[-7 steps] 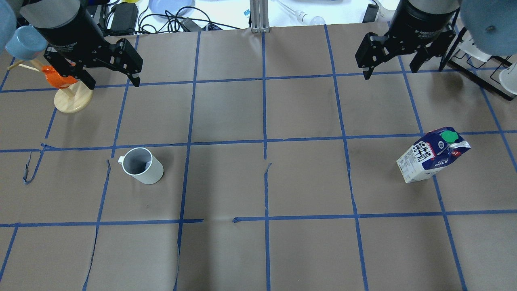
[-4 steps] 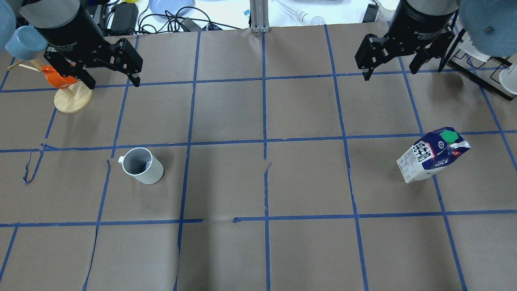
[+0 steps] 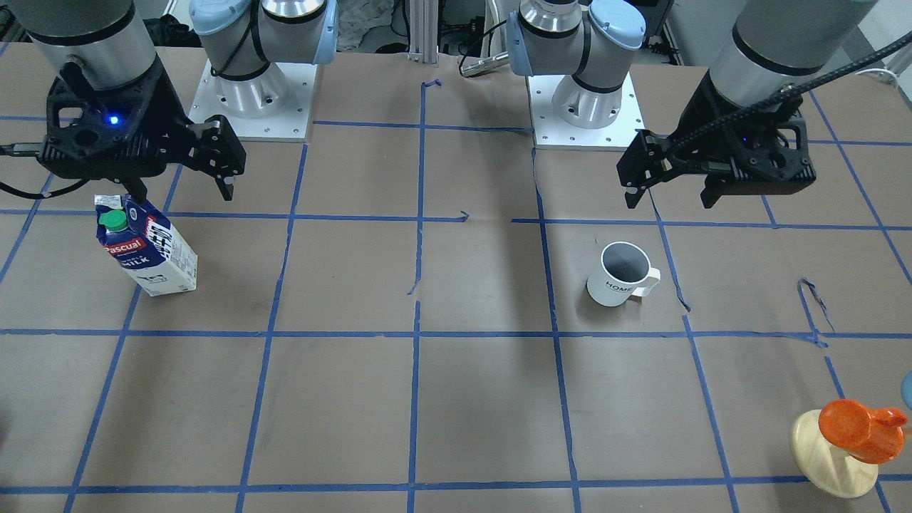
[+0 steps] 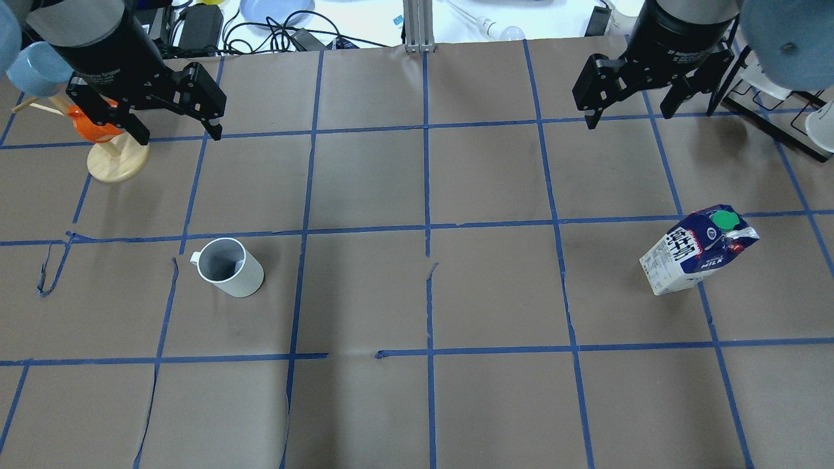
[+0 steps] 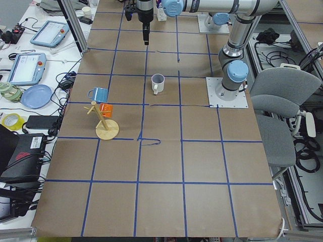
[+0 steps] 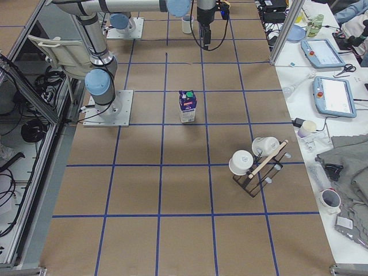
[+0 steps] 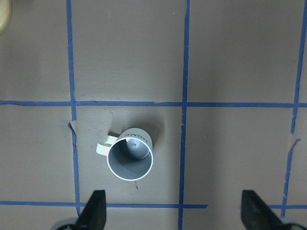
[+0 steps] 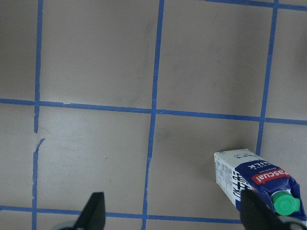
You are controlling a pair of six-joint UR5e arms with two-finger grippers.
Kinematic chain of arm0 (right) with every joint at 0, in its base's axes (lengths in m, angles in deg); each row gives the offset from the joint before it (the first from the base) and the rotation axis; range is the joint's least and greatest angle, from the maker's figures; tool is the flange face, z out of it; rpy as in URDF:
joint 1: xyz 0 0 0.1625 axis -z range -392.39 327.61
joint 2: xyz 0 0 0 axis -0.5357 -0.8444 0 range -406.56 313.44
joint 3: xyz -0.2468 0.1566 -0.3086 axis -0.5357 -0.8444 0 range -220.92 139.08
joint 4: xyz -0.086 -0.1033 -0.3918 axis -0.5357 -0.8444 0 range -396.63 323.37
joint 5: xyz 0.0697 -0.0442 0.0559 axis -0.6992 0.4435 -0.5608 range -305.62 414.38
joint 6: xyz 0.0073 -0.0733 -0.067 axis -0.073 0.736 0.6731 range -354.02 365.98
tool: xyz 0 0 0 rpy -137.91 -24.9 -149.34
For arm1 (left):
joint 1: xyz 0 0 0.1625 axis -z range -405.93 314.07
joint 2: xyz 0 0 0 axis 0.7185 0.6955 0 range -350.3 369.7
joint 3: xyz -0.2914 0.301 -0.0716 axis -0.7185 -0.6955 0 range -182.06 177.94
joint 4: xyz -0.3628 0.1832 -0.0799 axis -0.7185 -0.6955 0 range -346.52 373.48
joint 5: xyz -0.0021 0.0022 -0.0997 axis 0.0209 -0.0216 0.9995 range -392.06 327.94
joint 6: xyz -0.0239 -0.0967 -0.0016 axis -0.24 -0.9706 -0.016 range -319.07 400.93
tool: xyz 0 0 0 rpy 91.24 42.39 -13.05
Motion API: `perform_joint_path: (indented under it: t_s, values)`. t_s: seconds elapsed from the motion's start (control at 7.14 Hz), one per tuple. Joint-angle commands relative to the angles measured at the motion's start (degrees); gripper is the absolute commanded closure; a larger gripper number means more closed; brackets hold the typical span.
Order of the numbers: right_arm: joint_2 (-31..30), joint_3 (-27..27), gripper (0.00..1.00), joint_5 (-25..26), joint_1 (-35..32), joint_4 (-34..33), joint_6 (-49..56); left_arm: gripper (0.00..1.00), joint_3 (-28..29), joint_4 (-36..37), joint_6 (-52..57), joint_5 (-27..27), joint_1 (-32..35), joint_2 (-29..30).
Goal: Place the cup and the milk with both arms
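Observation:
The cup (image 4: 229, 268) is a white mug with a grey inside, and it stands upright on the table's left half. It also shows in the front view (image 3: 620, 274) and the left wrist view (image 7: 130, 160). The milk (image 4: 697, 258) is a dark blue and white carton with a green cap. It stands upright on the right half and shows in the front view (image 3: 146, 249) and the right wrist view (image 8: 254, 184). My left gripper (image 4: 179, 133) is open and empty, high above the table beyond the cup. My right gripper (image 4: 629, 117) is open and empty, high beyond the milk.
A wooden stand (image 4: 117, 159) with an orange cup (image 4: 91, 127) and a blue cup (image 4: 36, 65) is at the far left, close to my left gripper. A black rack (image 4: 775, 111) with white cups is at the far right. Cables and a blue plate (image 4: 277, 10) lie past the far edge.
My left gripper has shifted slightly to the left. My right gripper, the cup and the milk have hardly moved.

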Motion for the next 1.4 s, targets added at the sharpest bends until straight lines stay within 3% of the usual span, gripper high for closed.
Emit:
perform_joint_path:
  t_s: [0.0,0.42,0.84,1.26]
  values:
    - [0.0,0.0,0.0,0.0,0.0,-0.1,0.0,0.0,-3.1,0.6,-0.9,0.6,-4.2,0.1]
    - [0.1,0.0,0.0,0.0,0.0,-0.1,0.0,0.0,-12.3,7.8,-3.3,0.7,-7.9,0.0]
    - [0.0,0.0,0.0,0.0,0.0,-0.1,0.0,0.0,-20.8,10.2,-16.8,0.7,-11.9,2.3]
    - [0.0,0.0,0.0,0.0,0.0,-0.1,0.0,0.0,-27.7,19.6,-17.1,0.9,-12.3,5.8]
